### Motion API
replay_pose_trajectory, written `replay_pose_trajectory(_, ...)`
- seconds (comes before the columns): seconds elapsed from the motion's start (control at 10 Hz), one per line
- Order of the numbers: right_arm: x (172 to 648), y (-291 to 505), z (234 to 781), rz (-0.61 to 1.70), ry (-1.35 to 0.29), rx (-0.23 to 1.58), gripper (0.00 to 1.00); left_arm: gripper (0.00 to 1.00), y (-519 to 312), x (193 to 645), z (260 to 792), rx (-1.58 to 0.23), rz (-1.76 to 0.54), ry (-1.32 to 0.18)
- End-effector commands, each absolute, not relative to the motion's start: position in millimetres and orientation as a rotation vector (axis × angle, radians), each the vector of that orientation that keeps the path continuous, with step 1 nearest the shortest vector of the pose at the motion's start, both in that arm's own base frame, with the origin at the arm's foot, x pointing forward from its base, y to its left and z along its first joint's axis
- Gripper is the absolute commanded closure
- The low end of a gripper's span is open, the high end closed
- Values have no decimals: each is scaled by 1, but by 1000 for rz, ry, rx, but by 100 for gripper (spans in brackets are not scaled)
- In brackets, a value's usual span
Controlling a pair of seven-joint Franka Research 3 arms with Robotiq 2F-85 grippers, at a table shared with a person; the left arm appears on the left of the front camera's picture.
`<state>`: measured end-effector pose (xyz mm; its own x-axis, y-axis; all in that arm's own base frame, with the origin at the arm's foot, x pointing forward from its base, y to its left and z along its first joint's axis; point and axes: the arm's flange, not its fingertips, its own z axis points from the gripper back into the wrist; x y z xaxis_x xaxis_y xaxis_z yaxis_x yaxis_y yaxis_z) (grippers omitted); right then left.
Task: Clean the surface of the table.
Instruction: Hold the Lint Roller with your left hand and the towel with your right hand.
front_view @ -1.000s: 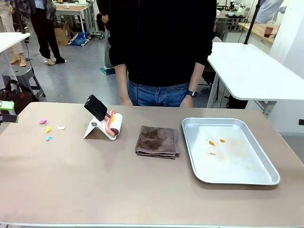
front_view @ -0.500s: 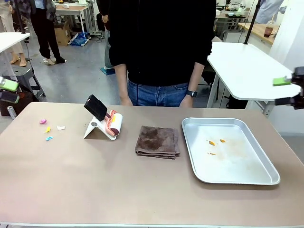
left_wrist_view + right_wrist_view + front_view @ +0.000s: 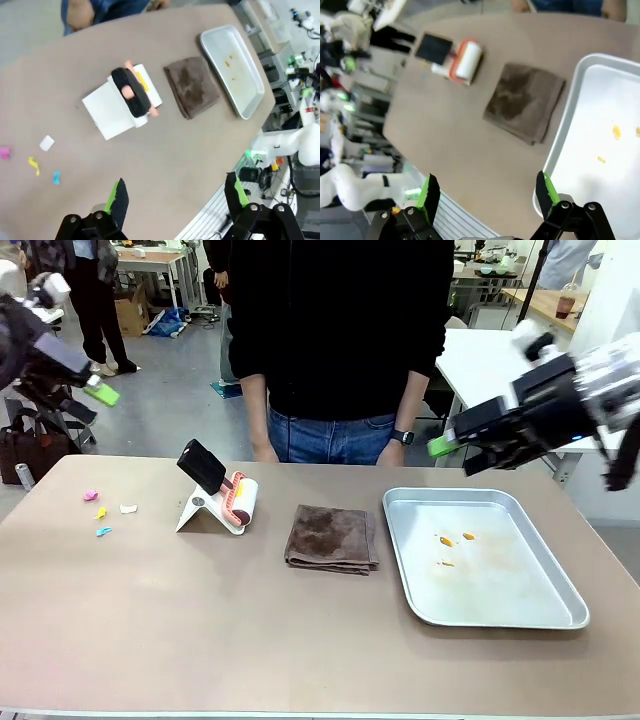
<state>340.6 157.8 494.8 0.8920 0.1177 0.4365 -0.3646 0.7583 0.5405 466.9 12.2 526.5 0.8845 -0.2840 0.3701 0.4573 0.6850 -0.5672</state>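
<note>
Tan table (image 3: 200, 640): the widest surface, carrying everything; the brown cloth at its middle is the reference for the places below.
brown cloth (image 3: 332, 537): folded flat and untouched, probably laid out as the wiper.
lint roller (image 3: 232, 500): just left of the cloth, propped on a white stand with its black handle raised, likely so a gripper can take it easily.
paper scraps (image 3: 100, 510): well left of the cloth, beyond the roller; loose litter, seemingly the mess to clear.
metal tray (image 3: 560, 615): just right of the cloth, holding a few orange crumbs (image 3: 445, 540).
left gripper (image 3: 176, 184): high above the table, far left of the cloth, fingers spread wide and empty.
right gripper (image 3: 486, 180): raised over the tray, right of the cloth, also wide and empty.
person (image 3: 340, 340): stands behind the cloth at the far edge, arms down.
step: judged an approach; nothing is grasped yet.
</note>
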Motion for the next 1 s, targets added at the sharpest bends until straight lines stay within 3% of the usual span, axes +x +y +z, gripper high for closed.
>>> replay_pose_trajectory(0.0,365,194,481,262,-375,541,0,0,-4,501,521,-711,-354,-156)
replay_pose_trajectory(0.2,375,229,462,292,-359,492,0,0,-25,521,498,-710,-303,-73)
replay_pose_trajectory(0.6,402,249,428,237,-275,526,0,0,-22,529,475,-733,-286,-144)
replay_pose_trajectory(0.9,386,250,430,302,-318,472,0,0,-25,534,471,-706,-270,-103)
